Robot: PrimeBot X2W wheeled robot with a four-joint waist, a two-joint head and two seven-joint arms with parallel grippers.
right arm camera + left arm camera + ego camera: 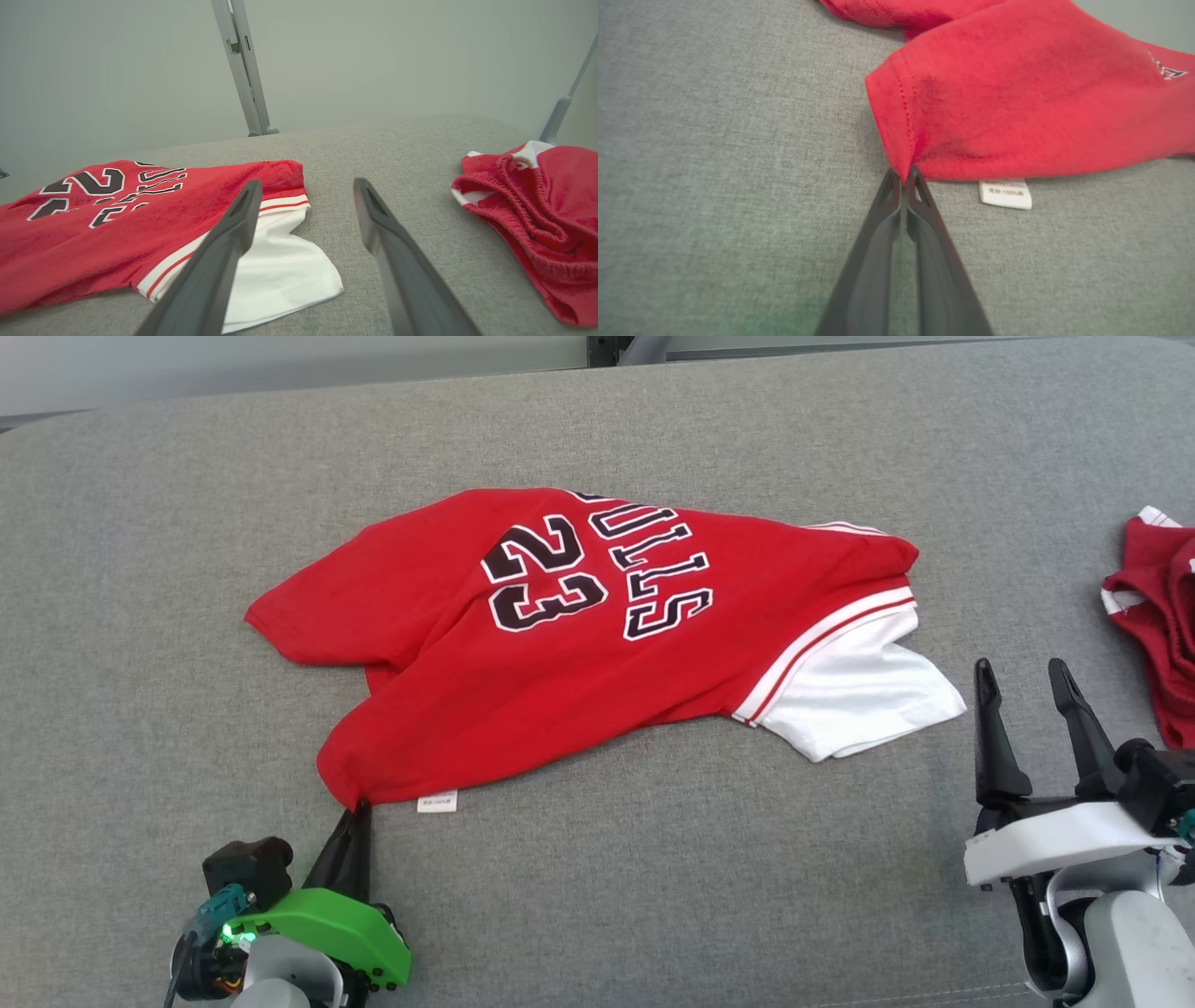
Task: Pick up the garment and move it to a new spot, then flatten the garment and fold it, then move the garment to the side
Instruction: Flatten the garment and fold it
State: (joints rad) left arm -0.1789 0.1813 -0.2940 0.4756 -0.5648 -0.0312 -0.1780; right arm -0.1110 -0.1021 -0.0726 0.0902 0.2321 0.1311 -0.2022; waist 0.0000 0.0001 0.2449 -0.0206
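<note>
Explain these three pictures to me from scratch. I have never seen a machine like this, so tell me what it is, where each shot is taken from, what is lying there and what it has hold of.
This is a wheeled robot with two arms, each ending in a gripper with two long dark fingers. The wide picture comes from a camera on its head, looking down at a grey padded surface. The other two come from cameras on its wrists, looking along each gripper's fingers.

On the surface lies a red jersey with the number 23 and a white sleeve. A second red garment sits bunched at the right edge.

The left gripper is shut on the jersey's near corner, beside a small white label. The right gripper is open, holds nothing, and sits short of the white sleeve.
</note>
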